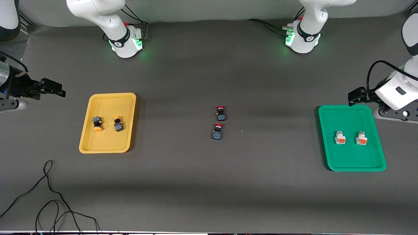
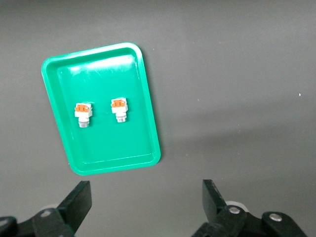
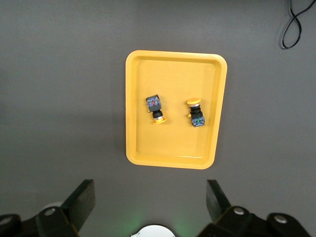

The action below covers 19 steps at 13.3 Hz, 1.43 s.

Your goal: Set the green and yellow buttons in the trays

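Sorting looks finished: two yellow buttons (image 1: 107, 124) lie in the yellow tray (image 1: 85, 143), two white buttons (image 1: 350, 138) in the green tray (image 1: 329, 160). The left gripper (image 2: 145, 200) and right gripper (image 3: 150, 200) hang wide open, empty, beside their trays; nothing needs moving

The front camera sits high across the counter (image 1: 209, 182) and faces my two bases along its top edge, taking in the whole surface from the yellow tray (image 1: 107, 122) at my right arm's end to the green tray (image 1: 352, 137) at my left arm's end. My left wrist camera looks straight down from well above, past my spread left pincer (image 2: 146, 205), onto the green tray (image 2: 101, 107). My right wrist camera does likewise past my right pincer (image 3: 150, 202) onto the yellow tray (image 3: 174, 109); each wrist view shares its tray with the front view.
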Each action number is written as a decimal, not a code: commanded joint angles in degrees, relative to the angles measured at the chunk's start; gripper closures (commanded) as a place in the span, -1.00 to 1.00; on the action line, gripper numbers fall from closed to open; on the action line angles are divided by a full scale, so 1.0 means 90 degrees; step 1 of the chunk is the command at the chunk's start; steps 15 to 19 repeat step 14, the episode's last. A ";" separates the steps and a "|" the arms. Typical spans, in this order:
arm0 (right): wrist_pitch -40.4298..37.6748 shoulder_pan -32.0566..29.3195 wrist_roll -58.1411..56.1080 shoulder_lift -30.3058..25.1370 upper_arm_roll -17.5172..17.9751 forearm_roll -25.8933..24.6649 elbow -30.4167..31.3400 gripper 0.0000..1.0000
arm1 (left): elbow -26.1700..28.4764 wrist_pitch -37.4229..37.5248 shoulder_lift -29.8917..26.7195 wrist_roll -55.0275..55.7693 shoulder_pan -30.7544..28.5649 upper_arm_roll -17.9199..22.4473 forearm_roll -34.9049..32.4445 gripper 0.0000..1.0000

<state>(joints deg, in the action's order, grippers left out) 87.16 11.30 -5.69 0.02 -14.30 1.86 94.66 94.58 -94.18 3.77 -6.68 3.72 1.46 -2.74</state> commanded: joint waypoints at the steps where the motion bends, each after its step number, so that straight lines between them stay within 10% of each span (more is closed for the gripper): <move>1: 0.0276 -0.0404 0.0174 -0.0207 0.0453 -0.0177 0.0263 -0.99 | 0.0057 0.0084 -0.0077 -0.0058 -0.0072 -0.0025 0.0050 -1.00; 3: 0.0276 -0.0960 0.0183 -0.0129 0.1048 -0.0314 0.0088 -1.00 | 0.0047 0.0055 -0.0048 -0.0058 -0.0062 -0.0025 0.0050 -1.00; 19: 0.0266 -0.1001 0.0193 -0.0041 0.1061 -0.0363 -0.0079 -0.99 | 0.0038 0.0074 -0.0038 -0.0049 -0.0052 -0.0025 0.0040 -1.00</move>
